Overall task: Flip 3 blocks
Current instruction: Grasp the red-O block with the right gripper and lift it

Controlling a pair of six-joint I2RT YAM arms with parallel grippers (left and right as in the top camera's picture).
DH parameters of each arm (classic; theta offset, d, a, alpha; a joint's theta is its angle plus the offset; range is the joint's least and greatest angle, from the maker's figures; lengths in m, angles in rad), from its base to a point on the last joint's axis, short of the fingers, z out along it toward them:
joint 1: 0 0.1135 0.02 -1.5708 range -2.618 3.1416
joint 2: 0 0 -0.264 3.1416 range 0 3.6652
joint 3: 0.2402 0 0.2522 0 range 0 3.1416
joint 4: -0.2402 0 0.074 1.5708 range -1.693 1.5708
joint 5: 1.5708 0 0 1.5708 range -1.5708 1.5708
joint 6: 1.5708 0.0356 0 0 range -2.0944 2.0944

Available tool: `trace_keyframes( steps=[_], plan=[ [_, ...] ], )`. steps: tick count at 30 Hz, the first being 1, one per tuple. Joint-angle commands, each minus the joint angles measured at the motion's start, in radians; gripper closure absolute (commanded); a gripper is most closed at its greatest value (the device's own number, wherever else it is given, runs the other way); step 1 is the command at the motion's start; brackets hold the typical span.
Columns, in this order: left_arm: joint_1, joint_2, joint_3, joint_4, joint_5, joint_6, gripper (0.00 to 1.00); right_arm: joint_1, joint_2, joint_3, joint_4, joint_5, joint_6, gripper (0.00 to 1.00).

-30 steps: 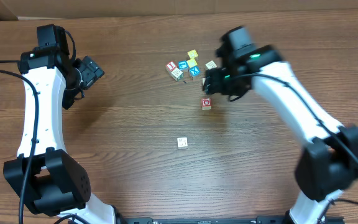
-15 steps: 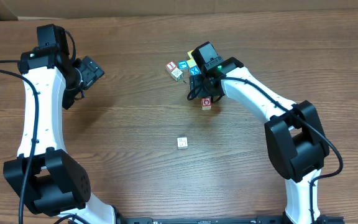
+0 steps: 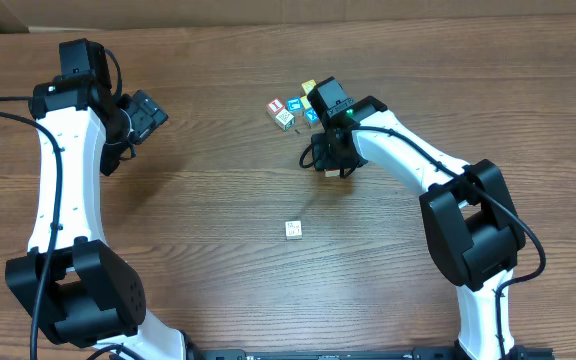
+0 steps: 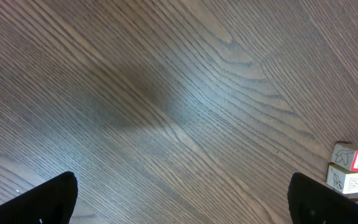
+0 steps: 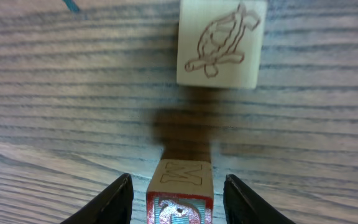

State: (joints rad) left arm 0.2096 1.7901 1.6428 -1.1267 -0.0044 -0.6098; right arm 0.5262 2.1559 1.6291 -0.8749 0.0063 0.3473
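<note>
- Red-edged block (image 5: 179, 186), cream side face lettered M, bottom centre of right wrist view, on the desk (image 5: 42, 93) between my right fingers (image 5: 114, 200): fingers apart, narrow gaps either side.
- My left fingers (image 4: 48, 202) stand wide apart.

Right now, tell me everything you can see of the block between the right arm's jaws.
The block is a small wooden cube. One cream face carries an outlined M; the adjoining face has a red border around a bluish picture, cut off by the frame edge. It sits square on the wooden table between the right jaws, a slim gap on each side, apart from the turtle block beyond.
</note>
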Motion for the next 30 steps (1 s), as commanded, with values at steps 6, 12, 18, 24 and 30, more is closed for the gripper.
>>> trace_keyframes(
  steps=[6,12,18,24,30],
  plan=[
    [0.000,0.007,0.016,0.001,-0.006,0.008,0.00,0.008,0.010,-0.051,0.024,-0.009,0.038,0.70],
    [0.000,0.007,0.016,0.002,-0.006,0.008,0.00,0.008,0.000,-0.009,-0.027,-0.009,0.050,0.71],
    [0.000,0.007,0.016,0.001,-0.006,0.008,0.00,0.013,-0.077,0.077,-0.171,-0.105,0.050,0.75],
    [0.000,0.007,0.016,0.002,-0.006,0.008,0.00,0.038,-0.163,0.077,-0.276,-0.192,0.077,0.75],
    [0.000,0.007,0.016,0.001,-0.006,0.008,0.00,0.090,-0.186,0.072,-0.398,-0.187,0.146,0.75]
  ],
)
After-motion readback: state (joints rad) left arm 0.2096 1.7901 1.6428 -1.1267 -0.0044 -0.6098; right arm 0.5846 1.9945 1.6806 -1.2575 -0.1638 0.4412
